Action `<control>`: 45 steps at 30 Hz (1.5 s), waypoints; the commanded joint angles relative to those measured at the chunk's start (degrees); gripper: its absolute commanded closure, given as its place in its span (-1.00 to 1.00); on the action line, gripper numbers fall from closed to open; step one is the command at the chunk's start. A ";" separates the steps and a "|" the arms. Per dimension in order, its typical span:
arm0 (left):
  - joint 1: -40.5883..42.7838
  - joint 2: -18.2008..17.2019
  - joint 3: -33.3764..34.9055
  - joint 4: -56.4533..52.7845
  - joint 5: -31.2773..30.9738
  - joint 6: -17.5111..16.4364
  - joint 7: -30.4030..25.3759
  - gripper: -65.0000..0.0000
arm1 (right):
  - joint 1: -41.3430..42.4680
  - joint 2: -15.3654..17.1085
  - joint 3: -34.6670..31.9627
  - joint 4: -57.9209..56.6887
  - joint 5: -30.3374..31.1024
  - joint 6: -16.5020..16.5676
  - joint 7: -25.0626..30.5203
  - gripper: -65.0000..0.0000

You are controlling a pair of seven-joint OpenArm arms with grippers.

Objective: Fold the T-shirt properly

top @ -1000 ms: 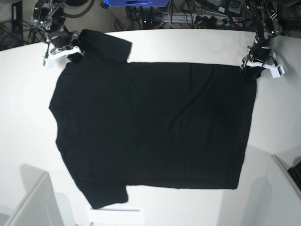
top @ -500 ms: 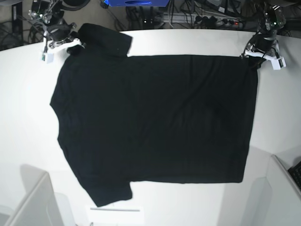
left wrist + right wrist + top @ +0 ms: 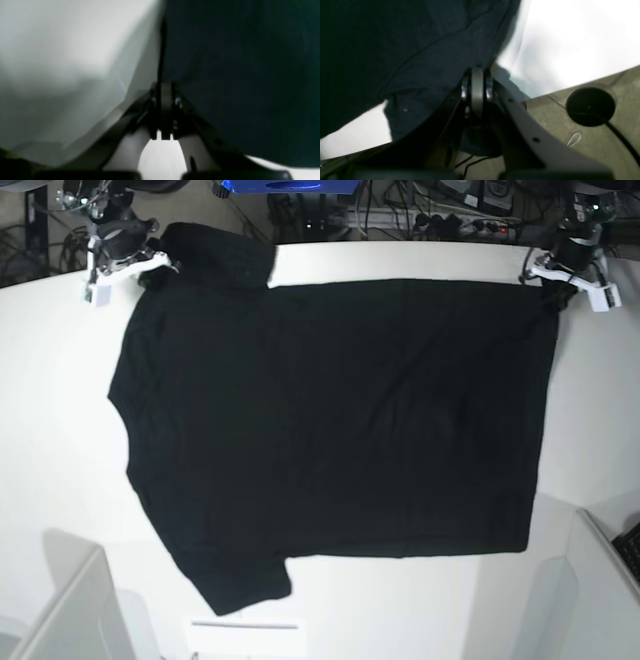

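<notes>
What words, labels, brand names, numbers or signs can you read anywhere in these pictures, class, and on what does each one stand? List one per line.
None can be read in any view.
T-shirt: plain black on the side facing up, no print or label showing.
Blue object at the far table edge: cut off by the picture's top, no readable lettering.
White table: no markings.

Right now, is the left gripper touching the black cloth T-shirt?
Touching. In the left wrist view the left gripper has its jaws shut on the edge of the black cloth T-shirt, with the cloth running out from between them.
</notes>
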 commanded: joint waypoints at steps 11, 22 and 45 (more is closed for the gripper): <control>-0.04 -0.48 -1.17 3.15 -0.41 -0.35 4.42 1.00 | 1.00 0.37 0.01 2.56 0.70 0.43 0.96 1.00; -7.60 -0.40 -1.17 2.98 -0.32 0.97 8.03 1.00 | 10.94 0.63 0.10 2.48 0.70 0.43 -3.97 1.00; -23.86 -0.66 -2.84 -1.59 -0.32 6.07 21.48 1.00 | 33.71 2.13 0.10 -10.53 0.35 -0.10 -13.02 1.00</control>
